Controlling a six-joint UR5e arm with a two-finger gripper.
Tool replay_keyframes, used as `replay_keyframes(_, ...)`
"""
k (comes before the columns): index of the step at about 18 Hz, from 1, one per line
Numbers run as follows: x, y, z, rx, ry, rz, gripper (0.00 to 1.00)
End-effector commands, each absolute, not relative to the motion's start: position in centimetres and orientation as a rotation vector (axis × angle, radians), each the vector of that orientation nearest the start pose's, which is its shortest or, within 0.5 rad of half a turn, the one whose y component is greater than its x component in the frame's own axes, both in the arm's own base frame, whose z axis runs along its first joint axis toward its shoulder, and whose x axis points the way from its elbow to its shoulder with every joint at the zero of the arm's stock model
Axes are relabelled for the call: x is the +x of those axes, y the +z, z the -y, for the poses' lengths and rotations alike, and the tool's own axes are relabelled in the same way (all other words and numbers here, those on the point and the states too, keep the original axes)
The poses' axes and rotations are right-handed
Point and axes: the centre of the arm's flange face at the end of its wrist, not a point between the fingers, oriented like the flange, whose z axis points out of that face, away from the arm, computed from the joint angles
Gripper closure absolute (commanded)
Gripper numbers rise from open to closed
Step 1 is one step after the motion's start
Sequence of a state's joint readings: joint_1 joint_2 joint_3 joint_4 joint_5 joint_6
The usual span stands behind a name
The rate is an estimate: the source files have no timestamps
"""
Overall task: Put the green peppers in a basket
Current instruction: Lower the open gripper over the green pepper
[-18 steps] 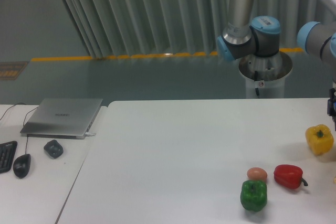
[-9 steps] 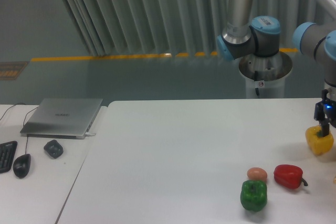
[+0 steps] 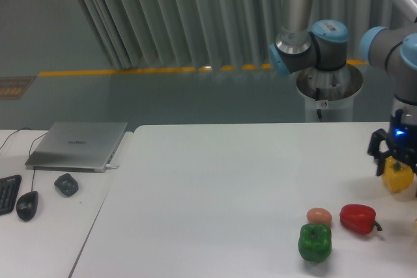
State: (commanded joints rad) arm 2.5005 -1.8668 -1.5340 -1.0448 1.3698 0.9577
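Down near the front edge of the white table (image 3: 215, 180), toward its right end, sits the green pepper (image 3: 315, 242), upright and free of the arm. An orange-brown egg-like object (image 3: 318, 216) lies just behind it, and the red pepper (image 3: 358, 219) is just to its right. Well apart, at the right edge, the gripper (image 3: 395, 164) hangs with its fingers spread wide, in front of the yellow pepper (image 3: 398, 177). A laptop (image 3: 78, 144) rests on the side table at left.

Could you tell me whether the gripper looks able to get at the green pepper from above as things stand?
Probably yes. The green pepper sits uncovered on the table; only the egg touches its far side. The gripper hangs open in front of the yellow pepper.
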Motion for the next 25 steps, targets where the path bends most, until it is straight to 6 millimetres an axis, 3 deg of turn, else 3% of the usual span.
replay_keyframes(5,-38.1,39.2,-53.5,-2.785,0.099,0.155,0.00)
replay_keyframes(12,-35.8,36.6,-56.7,-2.745,-0.009,0.533,0.00)
replay_keyframes(17,-34.2,35.1,-59.0,-2.748,-0.008,0.588,0.00)
replay_keyframes(25,-33.5,33.5,-60.1,-2.779,0.006,0.576,0.00)
